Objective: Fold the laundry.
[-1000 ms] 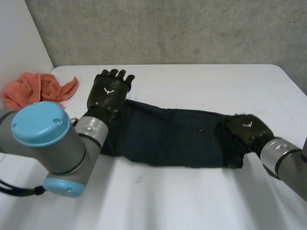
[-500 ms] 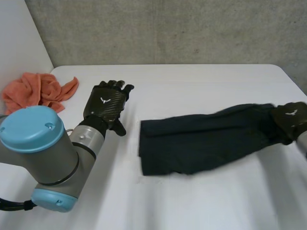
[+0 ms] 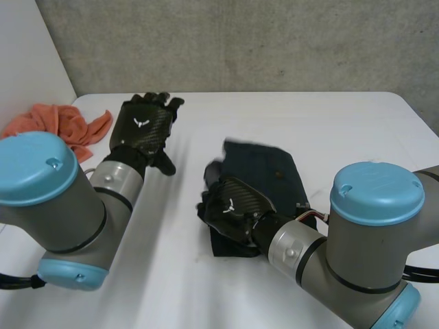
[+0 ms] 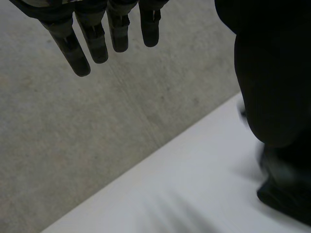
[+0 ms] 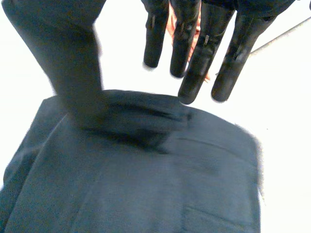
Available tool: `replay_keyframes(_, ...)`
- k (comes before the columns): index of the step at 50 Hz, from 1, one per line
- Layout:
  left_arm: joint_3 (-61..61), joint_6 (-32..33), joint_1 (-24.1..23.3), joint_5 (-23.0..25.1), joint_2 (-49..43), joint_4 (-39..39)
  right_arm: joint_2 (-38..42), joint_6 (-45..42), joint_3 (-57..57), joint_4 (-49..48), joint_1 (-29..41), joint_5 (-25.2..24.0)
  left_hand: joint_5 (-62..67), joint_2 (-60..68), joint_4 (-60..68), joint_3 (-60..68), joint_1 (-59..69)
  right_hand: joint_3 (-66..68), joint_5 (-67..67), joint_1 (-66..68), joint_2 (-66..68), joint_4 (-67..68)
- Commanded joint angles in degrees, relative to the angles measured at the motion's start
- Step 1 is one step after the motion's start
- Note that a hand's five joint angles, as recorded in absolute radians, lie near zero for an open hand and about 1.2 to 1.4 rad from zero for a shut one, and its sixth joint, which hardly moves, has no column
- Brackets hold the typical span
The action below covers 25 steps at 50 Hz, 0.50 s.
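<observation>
**Dark navy cloth garment [image 3: 264,171] folded up mid-table, nothing gripped**

It's lying at the centre of your white table [image 3: 343,123]. Your right hand [image 3: 236,209] sits over its 7 o'clock corner with fingers straight, holding nothing. Your left hand [image 3: 142,127] hovers at 10 o'clock, fingers relaxed and empty, near the crumpled orange towel [image 3: 65,122].

A robotics laboratory or test cell is indicated rather than a home. A plain white table [image 3: 295,120] is taken as the reference. Behind its far edge a bare grey concrete wall [image 3: 240,41] is seen, and a plain white panel [image 3: 27,62] is noted beside its far left corner. Two machine arms with grey joints and light-blue caps, the left arm [image 3: 62,212] and the right arm [image 3: 370,240], are extended over its near edge. Laundry is laid on the table: a dark garment [image 3: 264,168] near the middle and an orange cloth [image 3: 62,122] at the far left corner.
</observation>
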Motion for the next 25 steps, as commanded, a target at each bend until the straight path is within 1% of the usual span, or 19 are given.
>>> replay_keyframes(1,6.01,-3.99,-0.86,-0.44,-0.31,-0.18,-8.63,18.74,-0.37,0.01,-7.31,0.55,-2.92,-1.63,-1.62,-1.99,-0.94,-36.87,-36.92,-27.20,-36.61,-36.63)
replay_keyframes(4,9.17,-5.05,-2.62,0.00,-1.45,-0.44,-11.99,27.03,-0.28,0.10,-12.25,0.56,-2.92,-1.63,-1.62,-1.98,-0.94,-36.87,-36.92,-27.20,-36.61,-36.63)
replay_keyframes(5,10.66,-5.40,-3.50,0.26,-2.76,-0.79,-12.70,31.76,-0.63,0.71,-14.79,0.56,-2.08,-0.80,-0.79,-1.15,-0.10,-36.87,-36.92,-27.20,-36.61,-36.63)
replay_keyframes(8,12.78,-5.84,-5.34,1.22,-4.96,-1.76,-13.06,36.28,-0.72,2.03,-17.44,0.29,-1.40,-0.12,-0.11,-0.47,0.57,-36.87,-36.92,-27.20,-36.61,-36.63)
replay_keyframes(9,13.92,-6.63,-6.66,2.27,-6.54,-2.89,-12.88,37.59,-1.16,3.34,-18.67,0.29,-1.40,-0.12,-0.10,-0.47,0.58,-36.87,-36.92,-27.20,-36.61,-36.63)
replay_keyframes(11,14.89,-7.60,-7.63,3.60,-8.30,-4.48,-12.18,37.78,-1.69,4.67,-19.29,0.38,-1.40,-0.12,-0.10,-0.47,0.58,-36.87,-36.92,-27.20,-36.61,-36.63)
replay_keyframes(15,16.74,-10.15,-8.78,5.27,-13.66,-9.40,-6.04,37.61,-3.36,7.65,-19.56,0.64,-1.07,0.22,0.23,-0.13,0.91,-36.87,-36.92,-27.20,-36.61,-36.63)
replay_keyframes(16,17.17,-10.32,-8.87,5.18,-14.71,-10.45,-2.81,37.43,-4.67,8.88,-19.30,0.99,-0.90,0.39,0.40,0.03,1.08,-36.87,-36.92,-27.20,-36.61,-36.63)
replay_keyframes(17,18.14,-10.59,-9.13,4.92,-17.42,-13.60,-1.21,37.17,-5.20,9.50,-19.21,1.26,-0.73,0.55,0.57,0.20,1.25,-36.87,-36.92,-27.20,-36.61,-36.63)
replay_keyframes(22,19.11,-10.15,-8.95,3.78,-21.49,-18.54,8.36,34.36,-8.72,12.58,-19.21,2.83,-0.56,0.72,0.74,0.37,1.42,-36.87,-36.92,-27.20,-36.61,-36.63)
replay_keyframes(24,19.55,-10.15,-8.87,2.20,-23.16,-20.48,10.31,33.30,-9.25,12.58,-19.21,3.54,-0.73,0.56,0.57,0.20,1.25,-36.87,-36.92,-27.20,-36.61,-36.63)
replay_keyframes(25,19.64,-9.71,-8.95,1.15,-23.77,-21.35,11.80,31.91,-9.60,12.58,-19.21,4.76,-0.56,0.72,0.74,0.37,1.42,-36.87,-36.92,-27.20,-36.61,-36.63)
